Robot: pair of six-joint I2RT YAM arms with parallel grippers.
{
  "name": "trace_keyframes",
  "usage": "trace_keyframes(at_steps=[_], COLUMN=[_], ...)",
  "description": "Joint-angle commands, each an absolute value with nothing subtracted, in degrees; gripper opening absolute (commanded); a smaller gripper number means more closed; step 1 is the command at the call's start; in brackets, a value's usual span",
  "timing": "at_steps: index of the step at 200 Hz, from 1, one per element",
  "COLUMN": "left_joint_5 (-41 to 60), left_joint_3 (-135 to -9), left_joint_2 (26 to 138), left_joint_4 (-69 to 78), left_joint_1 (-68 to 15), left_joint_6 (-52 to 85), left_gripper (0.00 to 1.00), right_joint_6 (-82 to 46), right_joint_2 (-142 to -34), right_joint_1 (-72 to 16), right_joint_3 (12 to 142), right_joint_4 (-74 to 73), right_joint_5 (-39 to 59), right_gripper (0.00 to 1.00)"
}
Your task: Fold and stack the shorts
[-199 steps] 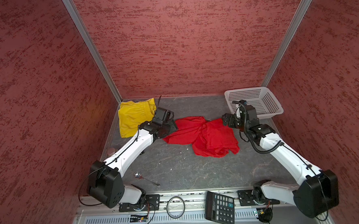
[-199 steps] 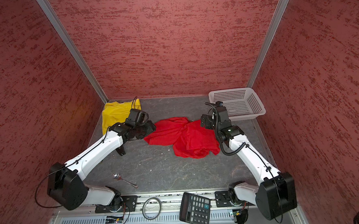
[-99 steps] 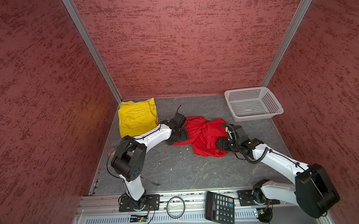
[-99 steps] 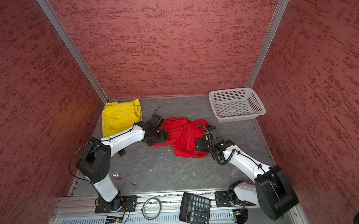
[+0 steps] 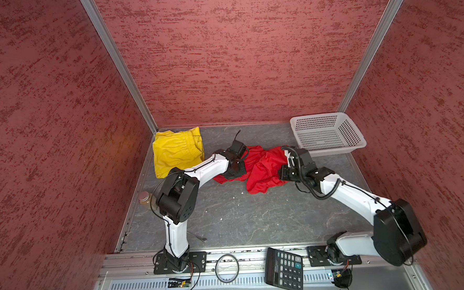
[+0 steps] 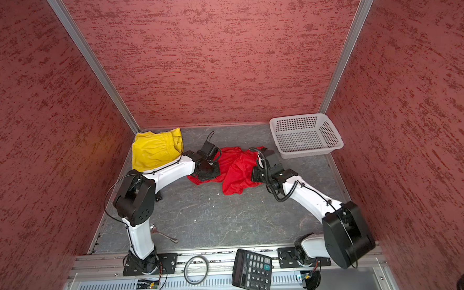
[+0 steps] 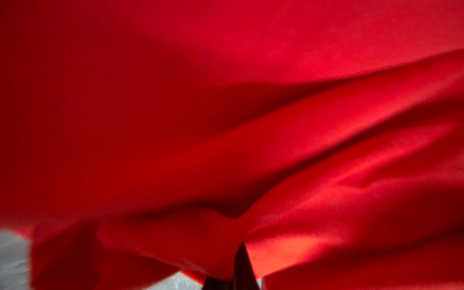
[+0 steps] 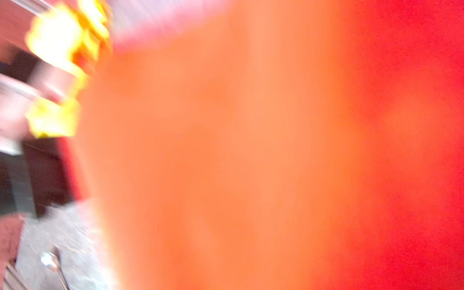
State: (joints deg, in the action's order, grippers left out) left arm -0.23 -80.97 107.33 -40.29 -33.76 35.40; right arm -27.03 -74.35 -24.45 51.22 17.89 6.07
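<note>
Red shorts [image 5: 262,171] lie crumpled at mid-worktop [image 5: 242,213]. The left end effector [image 5: 235,172] is pinched together on their left edge and the right end effector [image 5: 282,173] is closed on their right edge. Fabric fills both wrist views. Yellow shorts [image 5: 177,154] lie in the far-left corner, apart.

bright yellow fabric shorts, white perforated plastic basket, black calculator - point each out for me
bright yellow fabric shorts [image 5: 178,151]: in a top view, middle of the cloth.
white perforated plastic basket [image 5: 337,151]: in a top view, its near wall.
black calculator [image 5: 284,268]: in a top view, middle of the keypad.
</note>
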Motion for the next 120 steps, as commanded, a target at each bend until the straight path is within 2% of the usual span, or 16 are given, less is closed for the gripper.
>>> trace_keyframes(at_steps=[1,41,65,91,120], left_joint_5=[-2.9,-3.9,-2.1,1.2,3.9], left_joint_3=[-84.6,-90.0,-88.2,-85.6,-87.0], left_joint_2=[97.8,84.7,79.0,78.2,78.5], left_joint_4=[-42.5,-45.6,-43.7,-42.5,-43.0], left_joint_1=[-33.5,-33.8,-33.9,-33.5,-32.5], left_joint_6=[32.5,31.4,33.1,35.0,35.5], left_gripper=[0.0,0.0,0.0,0.0,0.0], right_joint_6=[-22.5,-22.3,-22.4,-21.8,-22.7], right_joint_2=[-67.5,-61.5,-57.0,-54.4,-55.5], right_joint_1=[-24.8,-24.8,-24.8,-24.7,-24.8], right_joint_3=[58.0,65.0,67.7,73.9,79.7], right_joint_4=[22.4,27.9,29.9,32.6,34.9], right_joint_5=[-1.2,-1.4,-5.9,-10.3,-4.9], right_gripper=[0.0,0.0,0.0,0.0,0.0])
